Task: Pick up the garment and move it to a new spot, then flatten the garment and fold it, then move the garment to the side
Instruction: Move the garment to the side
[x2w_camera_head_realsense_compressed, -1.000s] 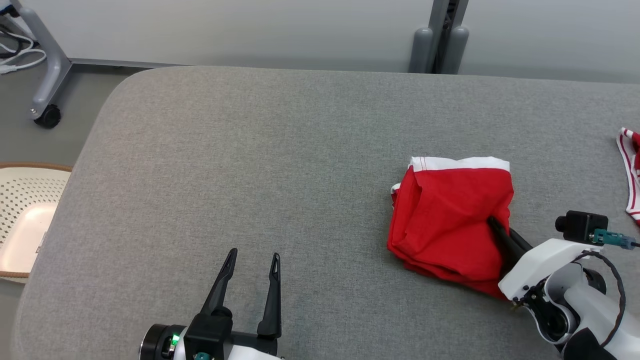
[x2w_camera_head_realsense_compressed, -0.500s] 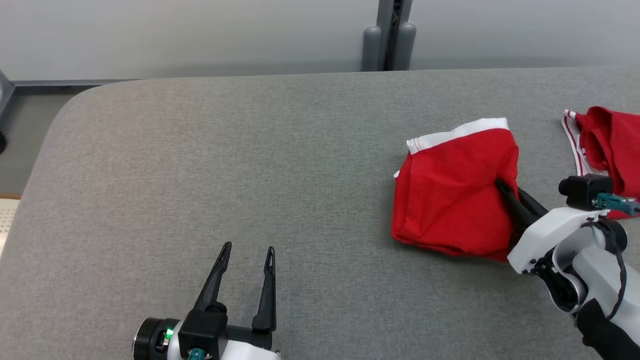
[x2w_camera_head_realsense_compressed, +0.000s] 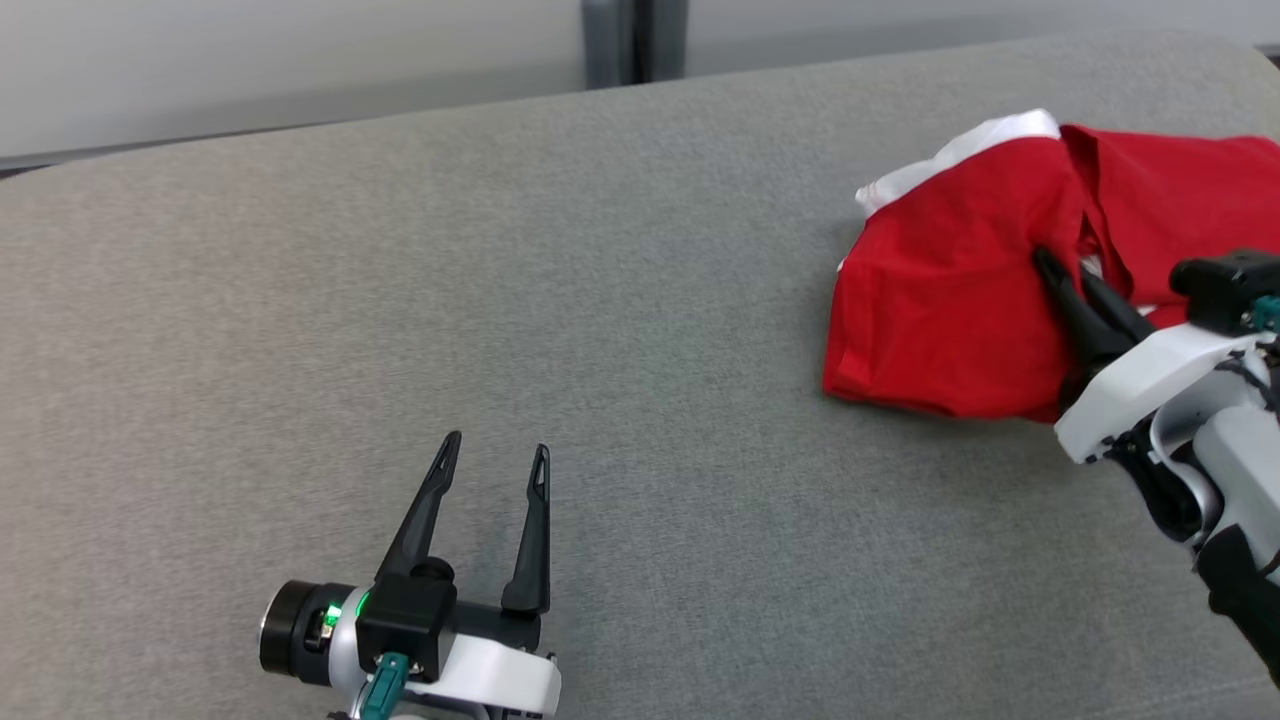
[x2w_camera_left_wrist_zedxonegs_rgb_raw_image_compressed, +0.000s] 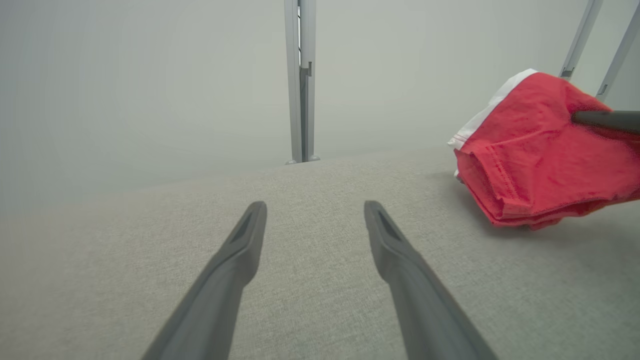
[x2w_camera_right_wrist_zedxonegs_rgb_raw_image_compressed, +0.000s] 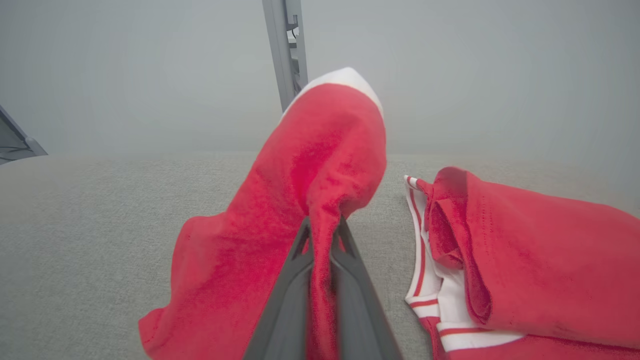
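Our R claw (x2w_camera_head_realsense_compressed: 1062, 268) is pinched tight on the right edge of the red garment (x2w_camera_head_realsense_compressed: 940, 320). In the R wrist view the cloth bunches up between the two fingers (x2w_camera_right_wrist_zedxonegs_rgb_raw_image_compressed: 350, 270), with no gap left. The held edge rides up off the surface, and the far-left end looks to sag onto the grey tabletop (x2w_camera_head_realsense_compressed: 500, 250). The garment sits at the right end of the tabletop, white waistband toward the back, and is already a compact multi-layer packet.

Just to its right lies a 2nd red piece w/ striped white trim (x2w_camera_head_realsense_compressed: 1180, 190). In the head view the two overlap, so we can't tell if they touch.

Our L claw (x2w_camera_head_realsense_compressed: 496, 446) stands well apart near the front, fingers spread wide, holding nothing, raised over bare fabric.

Progress, as we judge it: pick-up, flatten and fold look done, since the layers are stacked and the edges roughly even. We're prob. in the last leg, carrying it to the side. Left to do: set it down w/o spilling the fold, then let go.
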